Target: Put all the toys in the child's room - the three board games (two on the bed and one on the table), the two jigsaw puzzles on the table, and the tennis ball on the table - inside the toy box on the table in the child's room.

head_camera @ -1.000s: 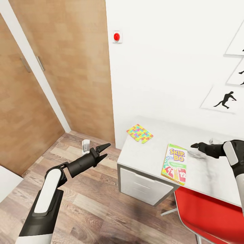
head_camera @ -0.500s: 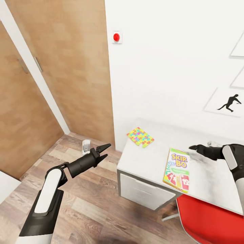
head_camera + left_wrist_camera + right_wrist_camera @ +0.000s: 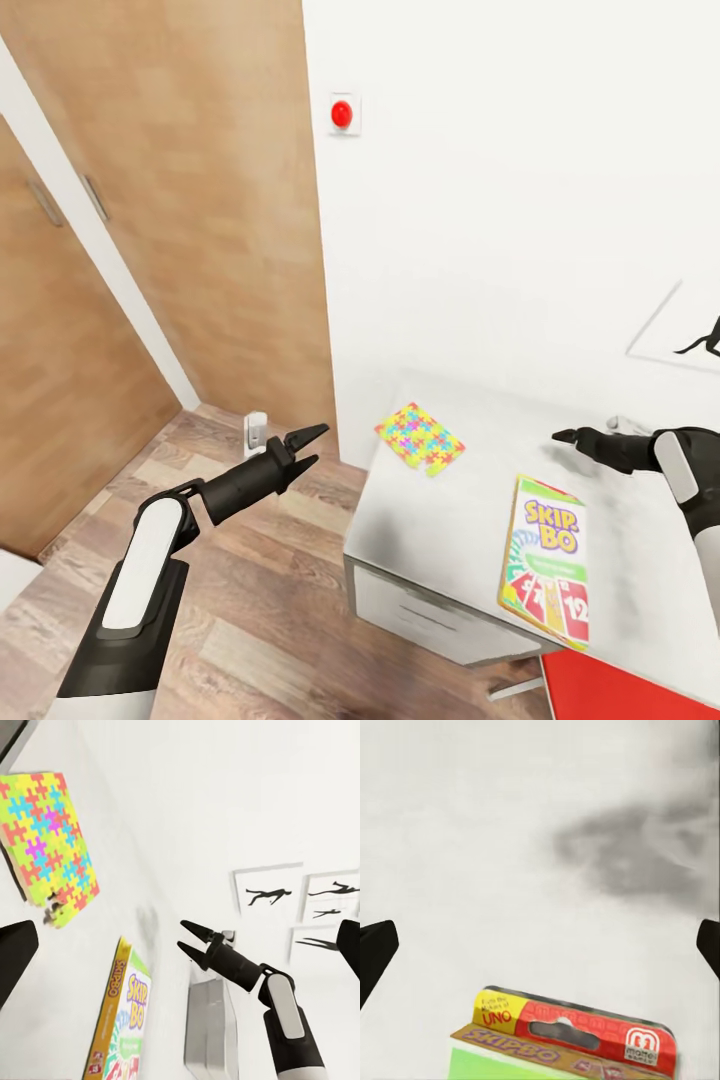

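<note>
On the table (image 3: pixel 440 520), SKIP BO (image 3: pixel 546 572) lies lengthwise toward the wall; right pincer (image 3: pixel 560 436) apart above.

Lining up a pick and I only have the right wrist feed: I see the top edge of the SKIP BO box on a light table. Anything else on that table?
Observer: Yes. One jigsaw puzzle lies flat near the corner of the table by the wall, apart from the SKIP BO box.
Operator: Is the right gripper touching the box?
Observer: No. The right gripper hovers over bare tabletop beyond the box, jaws apart and empty.
Operator: Left arm?
Observer: The left gripper is off the table, out over the wood floor, jaws open, holding nothing.
</note>
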Controlling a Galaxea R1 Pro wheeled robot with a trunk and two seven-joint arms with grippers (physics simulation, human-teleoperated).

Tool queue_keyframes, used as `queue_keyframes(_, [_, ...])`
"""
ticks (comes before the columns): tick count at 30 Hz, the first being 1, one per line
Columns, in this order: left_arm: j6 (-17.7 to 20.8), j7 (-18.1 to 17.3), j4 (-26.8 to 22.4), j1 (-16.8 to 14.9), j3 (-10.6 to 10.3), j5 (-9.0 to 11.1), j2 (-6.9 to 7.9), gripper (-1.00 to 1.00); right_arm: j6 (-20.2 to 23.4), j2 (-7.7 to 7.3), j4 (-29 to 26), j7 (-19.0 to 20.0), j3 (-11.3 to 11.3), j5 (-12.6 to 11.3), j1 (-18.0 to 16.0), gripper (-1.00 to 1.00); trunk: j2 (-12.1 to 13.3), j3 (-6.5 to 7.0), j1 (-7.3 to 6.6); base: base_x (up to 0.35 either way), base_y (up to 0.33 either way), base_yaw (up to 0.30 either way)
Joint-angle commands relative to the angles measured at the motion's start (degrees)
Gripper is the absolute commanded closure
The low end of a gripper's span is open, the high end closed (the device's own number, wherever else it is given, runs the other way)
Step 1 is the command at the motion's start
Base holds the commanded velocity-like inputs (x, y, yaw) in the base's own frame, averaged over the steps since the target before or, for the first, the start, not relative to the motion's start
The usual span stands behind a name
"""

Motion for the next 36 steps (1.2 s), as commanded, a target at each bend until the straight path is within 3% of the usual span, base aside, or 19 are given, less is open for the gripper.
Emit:
queue_keyframes(1, [0.4,0.1,0.0,0.0,0.1,0.2,-0.07,-1.00,0.3,0.04,0.1,0.6,-0.2,0.5,-0.1,-1.00,-0.1,-0.07,0.05,0.267,0.000,0.000])
queue_keyframes(12, [0.3,0.2,0.0,0.0,0.1,0.1,-0.14,-1.00,0.3,0.02,2.1,0.6,-0.2,0.6,-0.6,-1.00,-0.1,-0.07,0.05,0.138,0.000,0.000])
queue_keyframes(26, [0.3,0.2,0.0,0.0,0.1,0.1,-0.19,-1.00,0.2,0.27,12.4,0.4,-0.3,0.8,-3.5,-1.00,-0.1,-0.07,0.05,0.025,0.000,0.000])
queue_keyframes(36, [0.2,0.3,0.1,0.0,0.1,-0.1,-0.19,-1.00,0.2,2.14,17.6,-0.8,-0.2,1.9,-4.8,-1.00,-0.1,-0.07,0.05,0.004,0.000,0.000])
